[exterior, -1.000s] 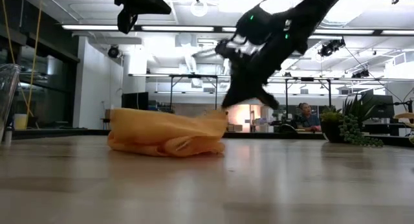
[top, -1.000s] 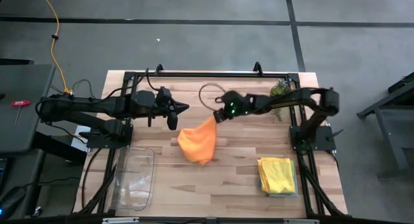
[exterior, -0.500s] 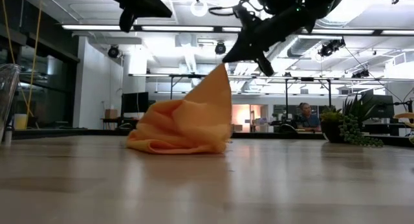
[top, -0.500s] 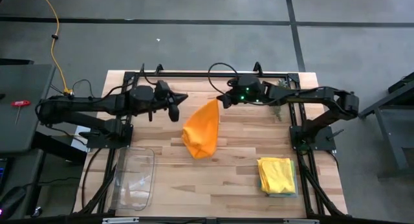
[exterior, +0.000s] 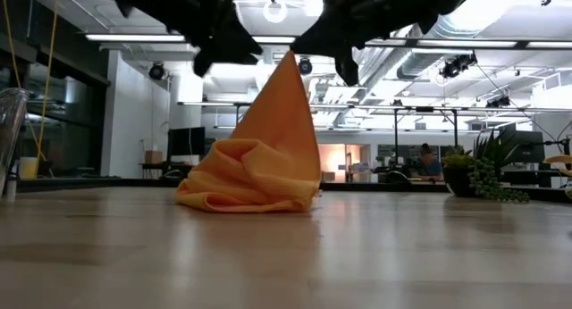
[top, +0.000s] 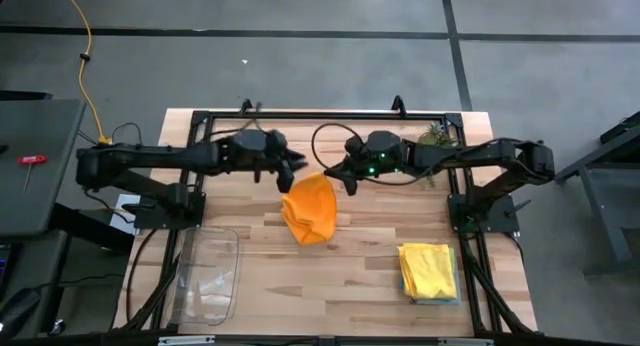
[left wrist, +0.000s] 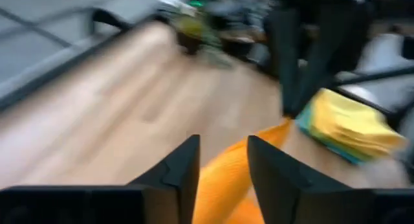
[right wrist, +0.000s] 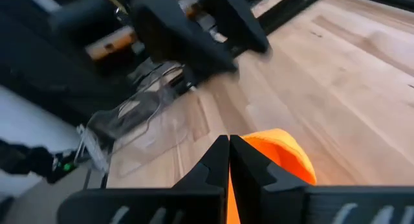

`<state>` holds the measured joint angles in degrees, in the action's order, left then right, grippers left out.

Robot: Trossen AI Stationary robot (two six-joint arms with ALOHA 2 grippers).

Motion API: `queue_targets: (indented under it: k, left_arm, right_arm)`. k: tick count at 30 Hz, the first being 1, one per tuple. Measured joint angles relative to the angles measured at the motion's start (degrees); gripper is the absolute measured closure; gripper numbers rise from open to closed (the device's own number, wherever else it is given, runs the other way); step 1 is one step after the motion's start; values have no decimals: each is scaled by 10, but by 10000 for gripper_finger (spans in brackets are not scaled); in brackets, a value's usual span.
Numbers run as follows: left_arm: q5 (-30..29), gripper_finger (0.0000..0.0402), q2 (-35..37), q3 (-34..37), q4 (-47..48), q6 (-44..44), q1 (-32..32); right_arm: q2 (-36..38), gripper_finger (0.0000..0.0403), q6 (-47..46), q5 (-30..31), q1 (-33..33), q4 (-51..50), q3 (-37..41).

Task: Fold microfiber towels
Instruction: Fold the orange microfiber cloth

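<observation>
An orange microfiber towel (top: 310,208) stands as a tall cone in mid-table, its bunched lower part (exterior: 241,191) resting on the wood. My right gripper (top: 338,176) is above its far right side, shut on its raised tip. My left gripper (top: 297,166) hovers open just left of that tip. In the left wrist view the orange cloth (left wrist: 223,179) shows through the gap beyond its fingers (left wrist: 184,169). A stack of folded towels (top: 430,271), yellow on top with teal below, lies near the right front. My right gripper pinches the orange towel's raised corner (exterior: 292,63) between its shut fingers (right wrist: 217,166), coming from the table's right and slanting down. The cloth falls away from the fingers as a cone. Its lower part lies crumpled on the table.
A clear plastic tray (top: 208,276) sits at the left front. A small green plant (top: 432,138) stands at the far right corner. Bare wood lies in front of the orange towel, between the tray and the folded stack.
My right gripper has risen and drawn the towel's corner up. The towel has gone from a low heap to a tall cone, with its lower part still on the table. My left gripper has moved right and down toward the raised corner.
</observation>
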<state>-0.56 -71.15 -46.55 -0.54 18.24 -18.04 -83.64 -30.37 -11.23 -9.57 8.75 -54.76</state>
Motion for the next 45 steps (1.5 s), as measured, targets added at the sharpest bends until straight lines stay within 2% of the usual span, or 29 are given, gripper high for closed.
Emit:
queue_targets:
  k: [4, 7, 13, 19, 45]
  left_arm:
    - [98, 245, -64, 0, -88, -2, 0]
    - [123, 222, -92, 0, -131, -4, -2]
    - [201, 195, -100, 0, -139, -20, -15]
    - [291, 194, -100, 0, -142, -65, -15]
    - [285, 193, -100, 0, -143, -84, 10]
  right_arm:
    - [0, 403, 25, -15, 13, 0, 0]
    - [0, 403, 45, -26, 21, -1, 0]
    - [0, 403, 74, -28, 32, -1, 0]
    - [0, 403, 84, -32, 33, -1, 0]
    - [0, 403, 99, -55, 33, 18, 0]
